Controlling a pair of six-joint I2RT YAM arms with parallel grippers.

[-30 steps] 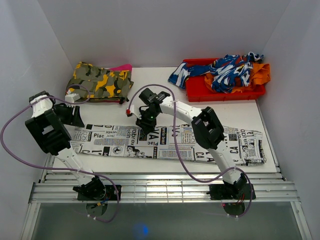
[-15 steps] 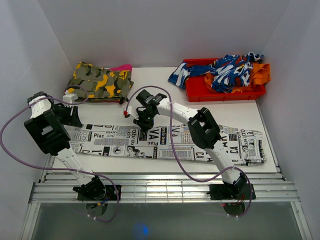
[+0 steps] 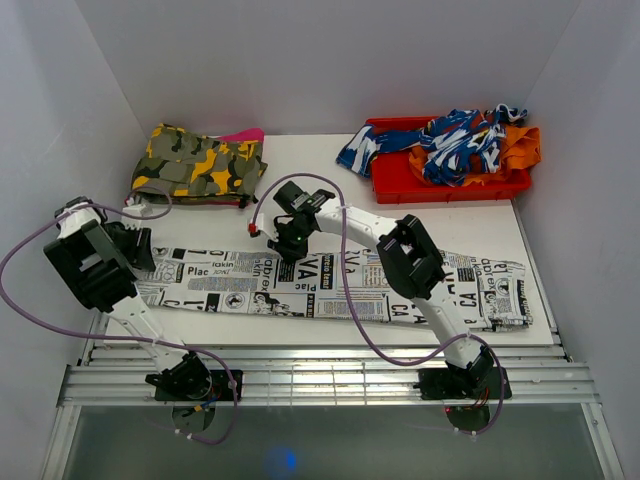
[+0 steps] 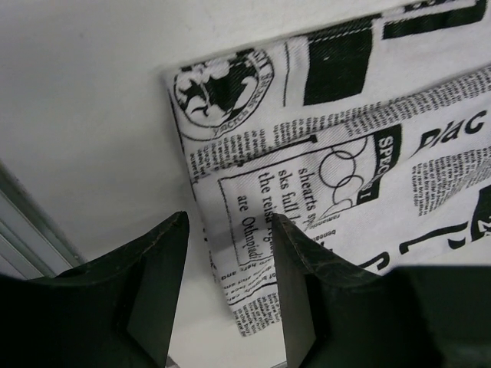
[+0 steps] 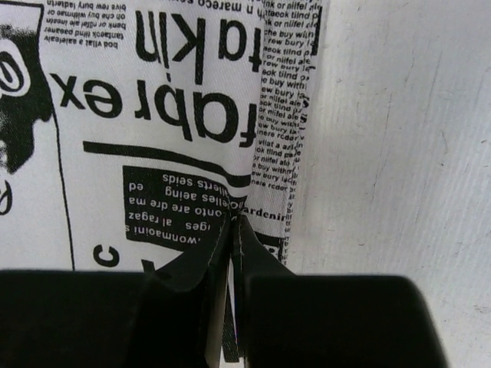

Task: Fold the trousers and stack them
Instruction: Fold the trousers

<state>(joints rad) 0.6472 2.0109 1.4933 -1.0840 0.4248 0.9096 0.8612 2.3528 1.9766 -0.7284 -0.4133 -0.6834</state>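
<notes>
The trousers point(image 3: 220, 280), white with black newspaper print, lie flat and stretched from left to right across the table's near half. My left gripper point(image 3: 143, 258) is at their left end. In the left wrist view it point(image 4: 229, 295) stands open, one finger on each side of the trousers' point(image 4: 345, 130) corner edge. My right gripper point(image 3: 290, 248) is at the far edge of the cloth, left of its middle. The right wrist view shows it point(image 5: 232, 230) shut on a pinched fold of the trousers point(image 5: 169, 100) by the hem.
A folded yellow-green camouflage garment point(image 3: 200, 165) lies at the back left. A red bin point(image 3: 400, 182) at the back right holds a blue-and-white garment point(image 3: 450, 140) and orange cloth point(image 3: 520, 145). A metal rail point(image 3: 320, 360) runs along the near edge; white walls close in three sides.
The right gripper has closed on the trousers' far edge after shifting slightly left. The left gripper has dropped lower onto the trousers' left end, still open.
</notes>
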